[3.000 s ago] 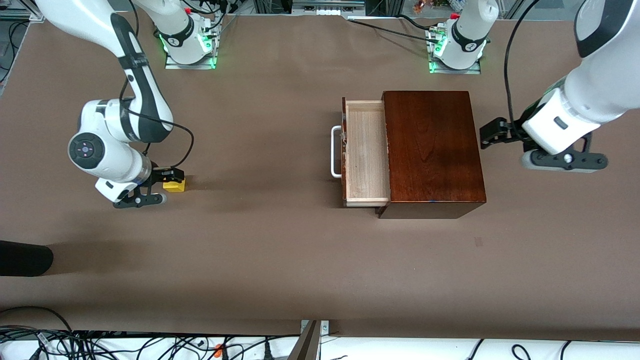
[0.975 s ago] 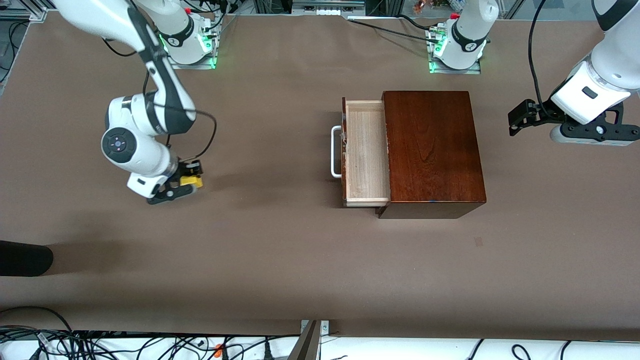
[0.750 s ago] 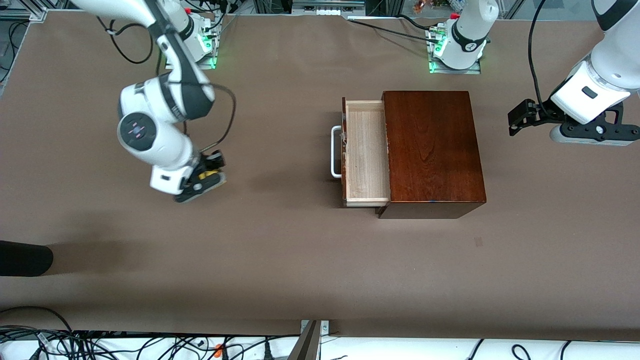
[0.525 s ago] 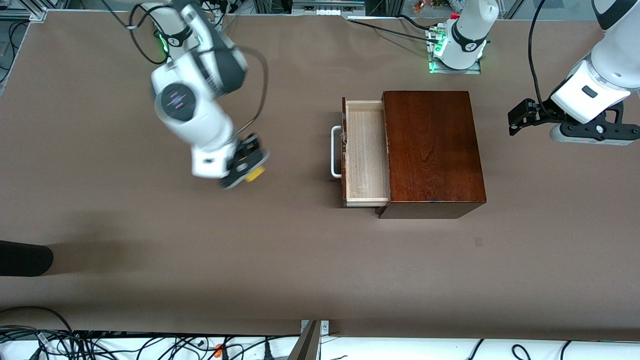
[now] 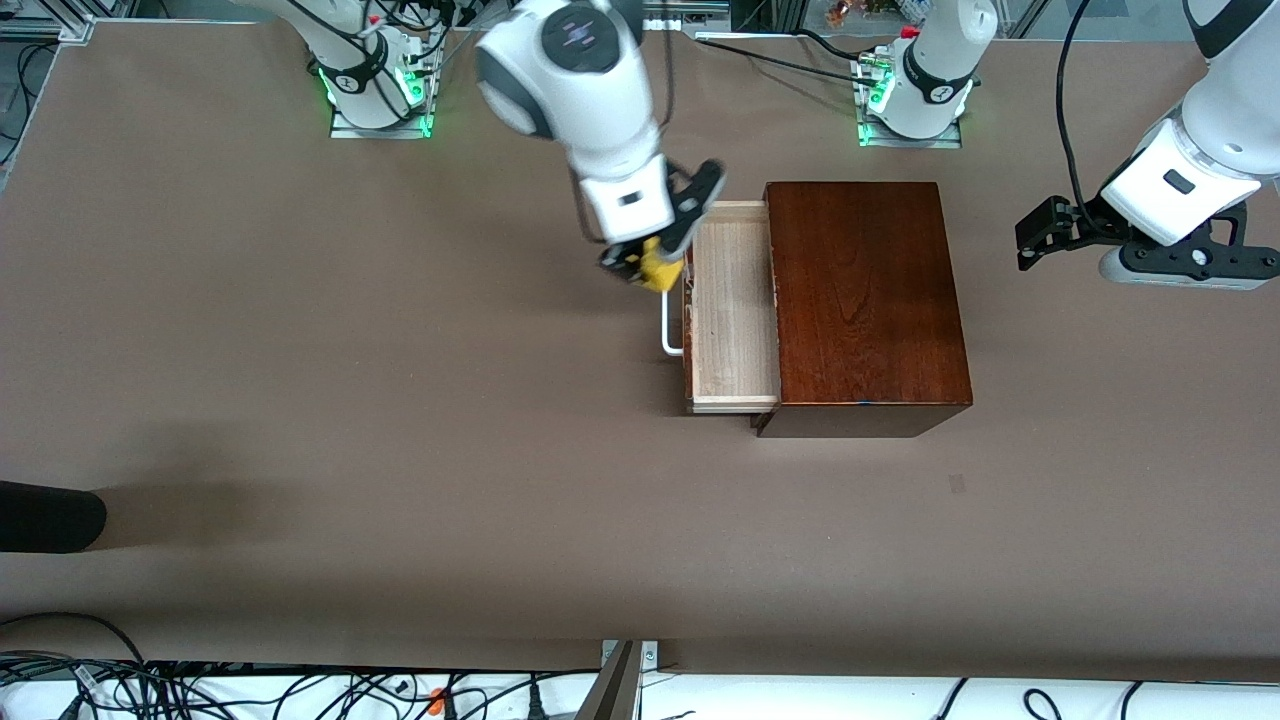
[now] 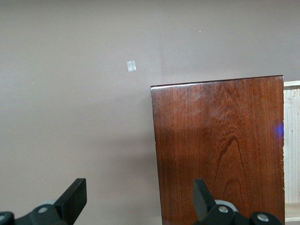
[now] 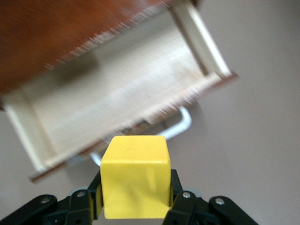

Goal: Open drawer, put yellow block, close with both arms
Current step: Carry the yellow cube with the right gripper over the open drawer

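The dark reddish-brown wooden box (image 5: 865,300) stands on the table with its drawer (image 5: 733,320) pulled out toward the right arm's end; the pale tray is empty and the white bar handle (image 5: 668,335) shows. My right gripper (image 5: 652,262) is shut on the yellow block (image 5: 660,272) and holds it in the air over the drawer's front and handle. In the right wrist view the block (image 7: 135,176) sits between the fingers, with the open drawer (image 7: 117,108) below. My left gripper (image 5: 1040,240) is open and empty, waiting above the table beside the box; the box (image 6: 220,150) shows in its wrist view.
A black object (image 5: 45,515) lies at the table's edge at the right arm's end. A small pale mark (image 5: 957,484) sits on the brown table nearer the front camera than the box. Cables run along the table's front edge.
My right gripper has lifted the yellow block from the table and carried it across to the open drawer's front. The left arm drew back from the box earlier and now holds still.
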Controlling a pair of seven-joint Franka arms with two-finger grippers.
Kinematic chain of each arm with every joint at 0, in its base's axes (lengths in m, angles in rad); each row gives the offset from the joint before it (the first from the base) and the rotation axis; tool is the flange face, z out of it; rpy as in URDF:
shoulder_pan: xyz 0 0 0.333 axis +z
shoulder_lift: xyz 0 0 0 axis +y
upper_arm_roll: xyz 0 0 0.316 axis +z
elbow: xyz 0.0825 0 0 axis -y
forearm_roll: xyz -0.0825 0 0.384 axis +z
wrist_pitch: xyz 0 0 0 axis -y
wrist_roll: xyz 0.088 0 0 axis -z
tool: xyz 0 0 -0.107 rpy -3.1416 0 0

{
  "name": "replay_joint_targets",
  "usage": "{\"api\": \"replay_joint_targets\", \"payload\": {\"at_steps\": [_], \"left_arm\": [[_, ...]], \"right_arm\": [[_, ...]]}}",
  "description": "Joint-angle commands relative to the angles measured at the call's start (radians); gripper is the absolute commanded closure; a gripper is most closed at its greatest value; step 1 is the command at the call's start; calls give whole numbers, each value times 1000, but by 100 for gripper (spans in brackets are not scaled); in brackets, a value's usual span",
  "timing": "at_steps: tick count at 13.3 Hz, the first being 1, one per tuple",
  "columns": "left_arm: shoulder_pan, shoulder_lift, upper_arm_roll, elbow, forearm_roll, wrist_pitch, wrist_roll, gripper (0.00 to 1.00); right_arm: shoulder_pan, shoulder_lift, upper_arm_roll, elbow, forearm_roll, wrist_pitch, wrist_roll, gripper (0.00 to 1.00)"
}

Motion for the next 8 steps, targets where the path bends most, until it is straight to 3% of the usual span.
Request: {"api": "replay_joint_targets", "payload": {"at_steps": [1,3,8], "left_arm": [[9,-16,-7,-9,-1,2,22,0],[9,-16,-7,-9,-1,0,23,0],[9,-16,-9,-9,-1,0,22,0]], "right_arm": [[111,121,-11,189,-37,-40,83,100],[165,166,-19,259,-120,-74,117,100],[194,250,-19,265,-247,-79,91,100]]}}
